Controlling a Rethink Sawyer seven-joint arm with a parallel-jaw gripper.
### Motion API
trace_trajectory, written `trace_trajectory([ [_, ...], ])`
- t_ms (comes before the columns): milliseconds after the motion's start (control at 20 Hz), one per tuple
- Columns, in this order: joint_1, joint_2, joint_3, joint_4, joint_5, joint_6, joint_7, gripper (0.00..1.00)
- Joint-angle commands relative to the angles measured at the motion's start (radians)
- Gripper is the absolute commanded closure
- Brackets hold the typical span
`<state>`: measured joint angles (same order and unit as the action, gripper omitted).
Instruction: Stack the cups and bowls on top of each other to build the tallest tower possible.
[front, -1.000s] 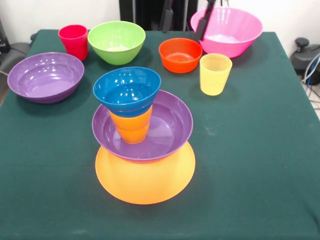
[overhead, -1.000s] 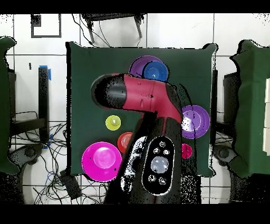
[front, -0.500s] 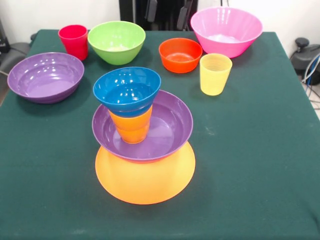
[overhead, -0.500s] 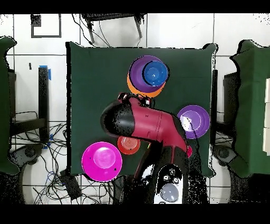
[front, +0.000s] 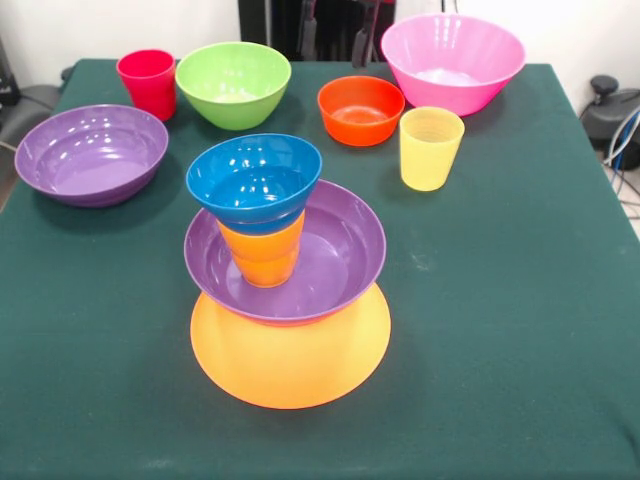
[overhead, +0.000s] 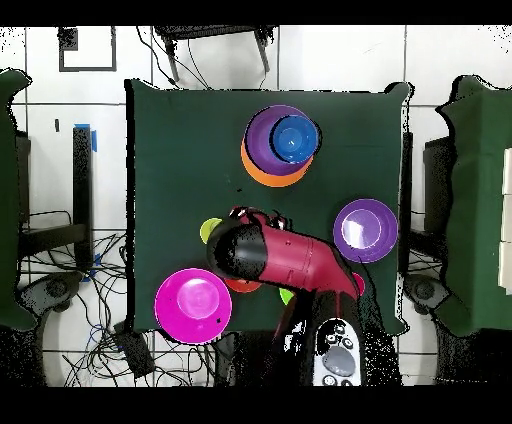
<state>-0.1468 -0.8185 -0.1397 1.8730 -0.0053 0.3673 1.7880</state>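
Glossy blue plastic bowl (front: 254, 183) balances on a narrow orange plastic cup (front: 263, 254); an off-centre addition could topple it. Claw state is open.

Counting now: three cups, red-pink (front: 148, 83), yellow (front: 430, 148), orange (front: 263, 256). Six bowls: two purple (front: 90, 153) (front: 330, 262), green (front: 233, 84), orange-red (front: 360, 110), pink (front: 452, 62), blue (front: 254, 182). One yellow-orange plate (front: 290, 362) underneath.

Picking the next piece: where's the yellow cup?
Front view: yellow cup stands upright right of centre, just in front of the pink bowl, beside the orange-red bowl.
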Motion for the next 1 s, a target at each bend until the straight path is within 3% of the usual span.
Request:
trace_trajectory([
  [50,-0.021,0.113,0.067,0.077,-0.081,-0.103,0.081,0.0],
  [500,-0.042,0.173,0.009,0.109,-0.118,-0.205,0.115,0.0],
  [1000,-0.03,0.305,-0.053,0.111,-0.064,-0.317,0.18,0.0],
])
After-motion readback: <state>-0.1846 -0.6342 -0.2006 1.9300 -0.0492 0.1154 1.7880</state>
